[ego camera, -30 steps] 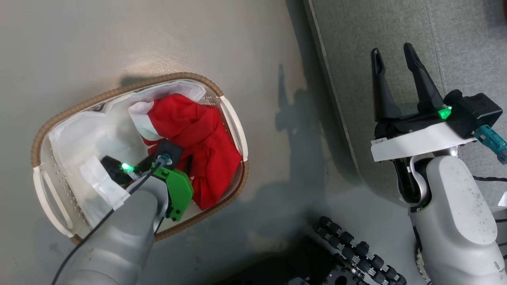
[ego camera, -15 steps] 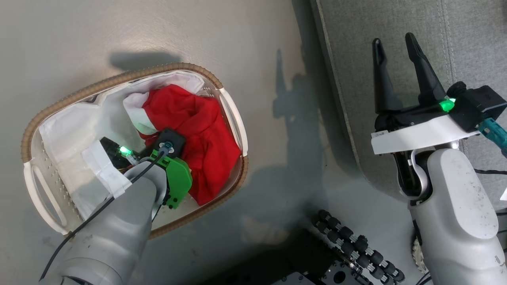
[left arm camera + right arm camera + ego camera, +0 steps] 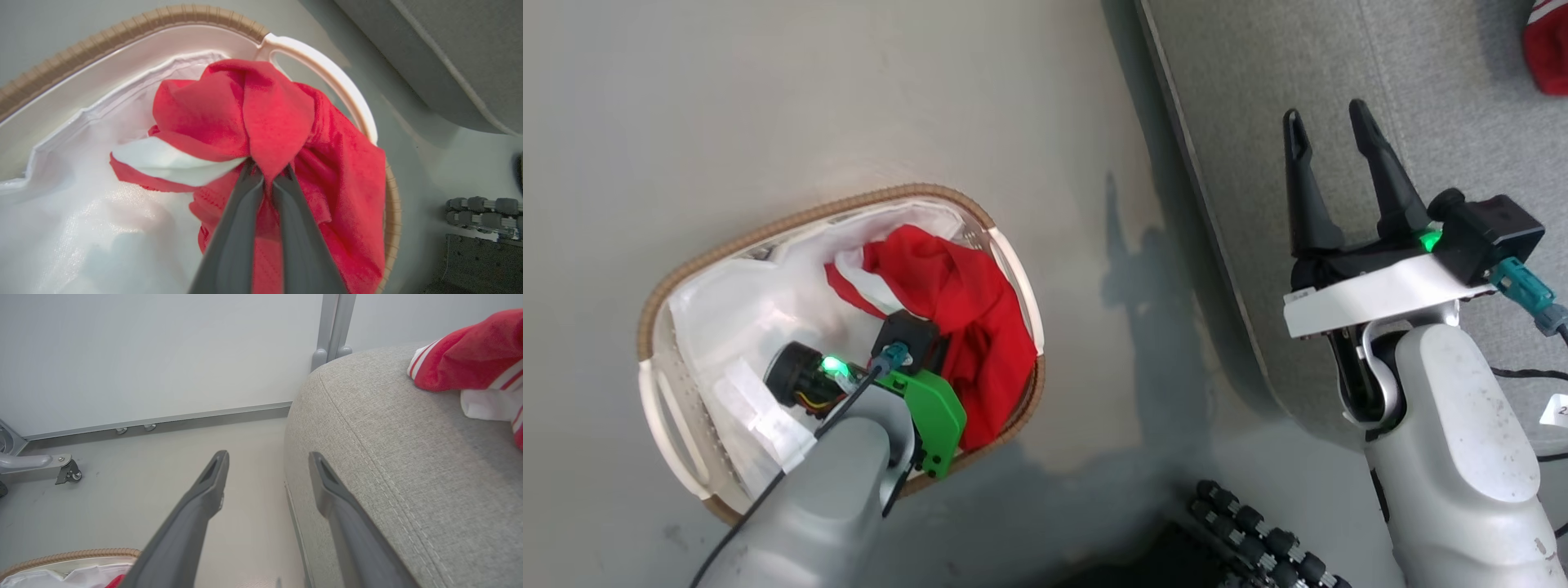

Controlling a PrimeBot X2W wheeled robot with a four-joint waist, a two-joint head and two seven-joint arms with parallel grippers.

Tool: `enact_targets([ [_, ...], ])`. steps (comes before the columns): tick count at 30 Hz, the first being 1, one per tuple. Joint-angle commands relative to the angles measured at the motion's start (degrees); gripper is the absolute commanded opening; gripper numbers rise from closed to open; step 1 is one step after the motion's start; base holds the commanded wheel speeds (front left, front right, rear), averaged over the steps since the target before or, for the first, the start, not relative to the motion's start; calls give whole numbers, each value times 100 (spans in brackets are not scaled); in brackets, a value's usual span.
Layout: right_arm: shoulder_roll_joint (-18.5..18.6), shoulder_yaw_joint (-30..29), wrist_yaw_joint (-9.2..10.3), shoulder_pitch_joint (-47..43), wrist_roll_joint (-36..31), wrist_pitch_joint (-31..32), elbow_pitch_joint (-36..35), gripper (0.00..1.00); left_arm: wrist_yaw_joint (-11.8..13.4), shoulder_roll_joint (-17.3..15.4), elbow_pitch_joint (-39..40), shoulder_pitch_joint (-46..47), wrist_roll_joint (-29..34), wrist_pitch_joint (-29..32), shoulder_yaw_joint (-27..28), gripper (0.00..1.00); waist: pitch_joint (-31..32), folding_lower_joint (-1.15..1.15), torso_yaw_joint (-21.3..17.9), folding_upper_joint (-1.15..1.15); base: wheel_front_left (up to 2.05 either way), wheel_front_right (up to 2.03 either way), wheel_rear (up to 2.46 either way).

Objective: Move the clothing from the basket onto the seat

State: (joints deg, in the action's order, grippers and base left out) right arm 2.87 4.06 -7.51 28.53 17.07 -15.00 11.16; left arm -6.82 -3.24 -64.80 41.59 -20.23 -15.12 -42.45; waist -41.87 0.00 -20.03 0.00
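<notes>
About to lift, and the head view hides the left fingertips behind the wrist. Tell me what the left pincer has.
Observer: In the left wrist view the left pincer is shut on a raised fold of the red clothing.
Operator: Check the liner before I pull.
Observer: The white liner lies off to one side of the fingers; red fabric surrounds them on both sides.
</notes>
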Motion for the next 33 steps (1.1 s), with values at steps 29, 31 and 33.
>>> enact_targets([
  [29,153,-9,4,-1753,-218,-27,585,100,-17,32,3682,-2500,287,-3,1708,0,3414,0,1359,0,0,0,0],
  [31,143,-3,4,-1867,-219,-27,598,100,-27,31,3919,-2526,233,-4,1772,0,3531,0,1393,0,0,0,0],
  [33,130,23,4,-1977,-214,-27,621,100,-31,32,4129,-2541,181,-3,1807,0,3644,0,1420,0,0,0,0],
])
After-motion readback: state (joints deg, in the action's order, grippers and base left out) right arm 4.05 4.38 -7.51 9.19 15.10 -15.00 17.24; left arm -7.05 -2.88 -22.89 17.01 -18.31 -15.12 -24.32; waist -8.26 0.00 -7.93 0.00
